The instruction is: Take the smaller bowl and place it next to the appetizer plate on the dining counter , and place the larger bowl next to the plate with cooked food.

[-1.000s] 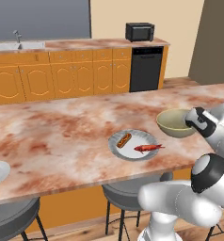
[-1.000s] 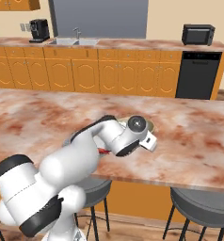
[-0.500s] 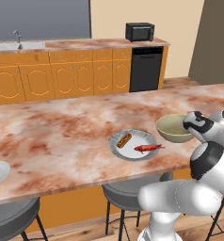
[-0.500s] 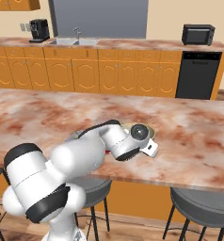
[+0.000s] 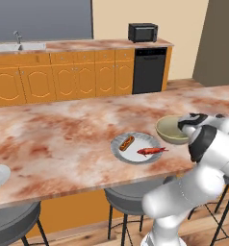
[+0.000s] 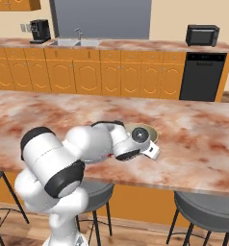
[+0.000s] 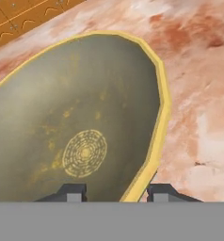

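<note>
The gripper (image 7: 116,192), gripping the larger bowl's (image 5: 170,130) rim, has lowered it beside the plate (image 5: 134,150).

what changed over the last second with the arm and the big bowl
The gripper carried the larger bowl down and toward the near edge of the dining counter, so it now sits low beside the plate with cooked food. One finger is inside the yellow rim and one outside. The plate, its food and the counter stayed put.
</note>
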Motion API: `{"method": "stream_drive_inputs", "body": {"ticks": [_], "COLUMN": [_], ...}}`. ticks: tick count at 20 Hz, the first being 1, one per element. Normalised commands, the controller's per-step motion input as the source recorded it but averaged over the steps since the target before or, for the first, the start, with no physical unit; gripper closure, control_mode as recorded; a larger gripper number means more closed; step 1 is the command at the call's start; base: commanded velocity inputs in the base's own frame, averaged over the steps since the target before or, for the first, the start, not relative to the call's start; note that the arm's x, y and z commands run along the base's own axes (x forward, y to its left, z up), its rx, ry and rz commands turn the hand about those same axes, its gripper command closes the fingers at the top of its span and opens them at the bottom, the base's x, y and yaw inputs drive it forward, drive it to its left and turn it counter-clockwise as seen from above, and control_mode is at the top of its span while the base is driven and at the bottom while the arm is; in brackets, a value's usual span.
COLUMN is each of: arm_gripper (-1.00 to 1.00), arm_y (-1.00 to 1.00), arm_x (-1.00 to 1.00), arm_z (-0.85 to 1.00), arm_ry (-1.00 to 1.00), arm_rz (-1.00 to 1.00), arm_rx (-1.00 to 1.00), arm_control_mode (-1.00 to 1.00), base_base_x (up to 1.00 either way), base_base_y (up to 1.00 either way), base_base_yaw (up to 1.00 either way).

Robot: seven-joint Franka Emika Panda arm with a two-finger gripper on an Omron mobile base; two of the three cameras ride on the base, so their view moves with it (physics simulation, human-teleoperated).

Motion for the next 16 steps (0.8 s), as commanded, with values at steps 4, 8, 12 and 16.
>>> {"method": "stream_drive_inputs", "body": {"ticks": [4, 8, 12, 16], "arm_gripper": [1.0, -1.0, -1.0, -1.0], "arm_y": [-0.08, -0.16, -0.53, -0.59], "arm_x": [0.65, -0.08, -0.51, -0.46], "arm_z": [-0.32, 0.06, 0.8, 0.95], "arm_ry": [0.02, 0.0, 0.0, 0.0], "arm_rz": [0.0, 0.0, 0.0, 0.0], "arm_rx": [0.0, 0.0, 0.0, 0.0], "arm_control_mode": [-1.0, -1.0, -1.0, -1.0], "base_base_x": [0.0, 0.0, 0.0, 0.0], "base_base_y": [0.0, 0.0, 0.0, 0.0], "base_base_yaw": [0.0, 0.0, 0.0, 0.0]}}
